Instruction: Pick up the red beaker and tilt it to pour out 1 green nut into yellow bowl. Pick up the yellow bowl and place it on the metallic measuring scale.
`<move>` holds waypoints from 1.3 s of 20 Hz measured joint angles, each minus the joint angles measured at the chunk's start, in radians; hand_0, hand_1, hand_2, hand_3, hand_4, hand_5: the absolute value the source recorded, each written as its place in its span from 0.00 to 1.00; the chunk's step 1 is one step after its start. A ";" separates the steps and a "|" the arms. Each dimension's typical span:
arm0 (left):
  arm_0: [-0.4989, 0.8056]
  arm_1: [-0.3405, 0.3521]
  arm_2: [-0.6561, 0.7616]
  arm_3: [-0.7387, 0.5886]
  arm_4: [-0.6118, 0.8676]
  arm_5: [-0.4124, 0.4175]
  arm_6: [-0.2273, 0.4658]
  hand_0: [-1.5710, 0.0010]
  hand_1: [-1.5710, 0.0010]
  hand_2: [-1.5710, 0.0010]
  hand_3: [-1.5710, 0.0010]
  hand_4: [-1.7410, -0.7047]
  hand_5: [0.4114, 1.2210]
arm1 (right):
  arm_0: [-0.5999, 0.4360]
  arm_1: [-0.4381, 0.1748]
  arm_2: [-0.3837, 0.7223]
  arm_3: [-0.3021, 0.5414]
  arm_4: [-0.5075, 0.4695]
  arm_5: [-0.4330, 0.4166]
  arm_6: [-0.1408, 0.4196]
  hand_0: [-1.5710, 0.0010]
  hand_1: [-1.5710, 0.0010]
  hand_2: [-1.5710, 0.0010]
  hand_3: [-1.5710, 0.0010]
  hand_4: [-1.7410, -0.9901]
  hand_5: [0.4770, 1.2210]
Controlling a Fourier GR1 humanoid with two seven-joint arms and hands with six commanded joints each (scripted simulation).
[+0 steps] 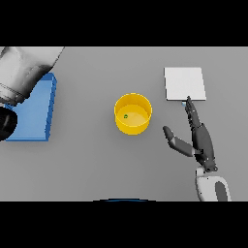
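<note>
Grey table point(97, 164) carries everything. Biggest item is the blue tray point(34, 109), far across the table from the right hand, out on the left side, mostly under the left arm. Can't see a red beaker anywhere; if it's over there, the arm hides it.

Left arm fills the upper-left corner. Left hand point(6, 123) shows only as a dark shape at the left edge, can't tell how its fingers are set or whether it holds anything.

Metallic measuring scale point(184, 83): pale square plate lying flat, directly ahead of the right hand's fingertips. Fingertips reach its near edge, touching or just short, can't tell which.

Yellow bowl point(132, 114): upright, to the left of the right hand and a little ahead of the thumb, apart from it. Near the scale but not on it.

Right hand point(201, 140): fingers straight and pointing away toward the scale, thumb splayed out toward the bowl. Released, holding nothing.

Green nut point(125, 116): one small green dot inside the bowl, on its floor toward the left wall.

Read: nut is in the bowl, so the pour looks done. Bowl sits between the two arms, within reach of the right hand and close to the scale, so the remaining step looks like the right hand's job. Spread thumb suits a side grasp on the bowl wall.
</note>
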 measured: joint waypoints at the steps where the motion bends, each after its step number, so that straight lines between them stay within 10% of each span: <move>1: -0.005 0.036 0.084 0.035 0.069 -0.011 0.018 0.00 0.00 0.00 0.04 0.01 1.00 | -0.003 -0.008 -0.004 0.002 0.000 0.001 -0.002 1.00 1.00 1.00 1.00 0.85 0.14; 13: 0.394 0.224 0.629 0.096 0.637 0.235 0.317 0.00 0.00 0.00 0.00 0.00 1.00 | -0.033 -0.033 0.004 0.028 0.018 0.012 0.010 1.00 1.00 1.00 1.00 0.81 0.22; 22: 0.904 0.166 0.727 -0.356 0.876 0.373 0.499 0.00 0.00 0.00 0.00 0.00 1.00 | -0.021 -0.045 -0.004 0.041 0.003 0.025 -0.030 1.00 1.00 1.00 1.00 0.77 0.27; 26: 1.044 0.132 0.721 -0.513 0.908 0.406 0.569 0.00 0.00 0.00 0.00 0.00 0.79 | -0.014 -0.041 0.006 0.035 0.009 0.028 -0.039 1.00 1.00 1.00 1.00 0.76 0.27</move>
